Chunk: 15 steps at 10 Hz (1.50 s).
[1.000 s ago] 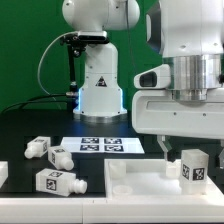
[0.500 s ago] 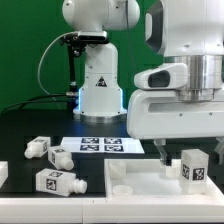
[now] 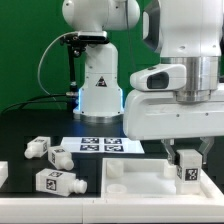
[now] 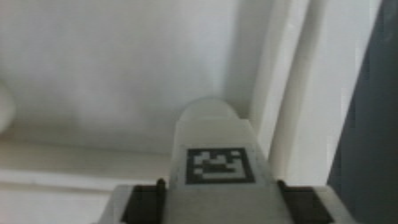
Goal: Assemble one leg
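— Legs counted? Four: three loose on bench (image 3: pixel 20 195), one leg (image 3: pixel 187 171) clamped in tool (image 3: pixel 187 160) over white panel (image 3: pixel 135 178).
— Tool state? Closed onto that leg.

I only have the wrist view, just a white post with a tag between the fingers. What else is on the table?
Observer: Three more loose white posts lie toward the exterior view's left.
Operator: And the one I'm holding?
Observer: The leg stands upright in the gripper, over the white panel.
Operator: Anything behind?
Observer: The marker board lies flat before the robot's base.
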### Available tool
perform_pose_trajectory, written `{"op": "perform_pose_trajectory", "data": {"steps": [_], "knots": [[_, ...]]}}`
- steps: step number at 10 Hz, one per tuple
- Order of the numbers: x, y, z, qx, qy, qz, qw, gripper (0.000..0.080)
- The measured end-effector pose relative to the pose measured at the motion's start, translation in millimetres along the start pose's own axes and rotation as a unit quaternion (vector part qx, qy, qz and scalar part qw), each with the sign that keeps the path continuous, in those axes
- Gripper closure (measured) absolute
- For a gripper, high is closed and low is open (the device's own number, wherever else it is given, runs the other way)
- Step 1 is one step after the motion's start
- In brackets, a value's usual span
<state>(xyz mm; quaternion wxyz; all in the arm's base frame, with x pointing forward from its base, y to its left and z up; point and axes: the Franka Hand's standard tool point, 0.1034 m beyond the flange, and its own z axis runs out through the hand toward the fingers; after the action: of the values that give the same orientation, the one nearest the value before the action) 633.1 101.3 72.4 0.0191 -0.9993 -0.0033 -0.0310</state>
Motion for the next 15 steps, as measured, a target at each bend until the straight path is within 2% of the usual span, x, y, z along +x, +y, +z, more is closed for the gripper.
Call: {"op": "perform_pose_trajectory", "data": {"steps": [2,4,8,10,11,12,13,14,15], "knots": [[-0.1,-0.6,0.1,0.000,0.000,0.051,0.999,0.0515],[-0.2,-5.4,0.8,-0.001,0.006,0.200,0.980,0.0515],[-3.1,14.6,-0.1,-0.014,0.001,0.362,0.932,0.0507],[-3.7,19.5,-0.7,-0.020,0.003,0.394,0.919,0.0507],[-3.8,20.4,-0.6,-0.020,0.002,0.385,0.923,0.0502],[-3.9,20.3,0.2,-0.020,0.003,0.385,0.923,0.0433],[-3.7,20.1,0.1,-0.020,0.003,0.385,0.923,0.0276],[-2.3,17.1,-4.3,-0.017,0.004,0.381,0.925,0.0276],[0.2,10.9,-17.0,-0.011,0.008,0.378,0.926,0.0176]]}}
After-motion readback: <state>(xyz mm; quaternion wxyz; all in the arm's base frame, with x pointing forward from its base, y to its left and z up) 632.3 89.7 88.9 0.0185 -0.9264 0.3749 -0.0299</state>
